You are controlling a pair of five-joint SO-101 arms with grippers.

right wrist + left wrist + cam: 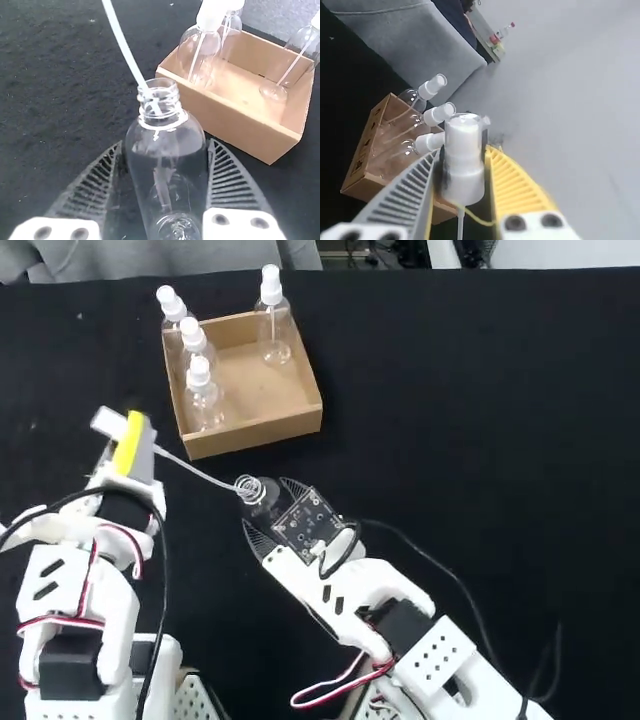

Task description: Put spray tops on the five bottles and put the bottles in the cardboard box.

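The table (480,390) is being looked down on by a fixed high camera, with the left arm (80,590) and the right arm (370,605) being shown along the lower edge and the cardboard box (255,432) at the upper left. That box is also being caught, farther off, by both wrist cameras, which are being aimed at close range along the left gripper (462,151) and the right gripper (165,145).

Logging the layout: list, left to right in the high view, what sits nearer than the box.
spray top in the left end effector → dip tube → open bottle in the right end effector

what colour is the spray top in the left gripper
The spray top is white; left wrist view shows it best.
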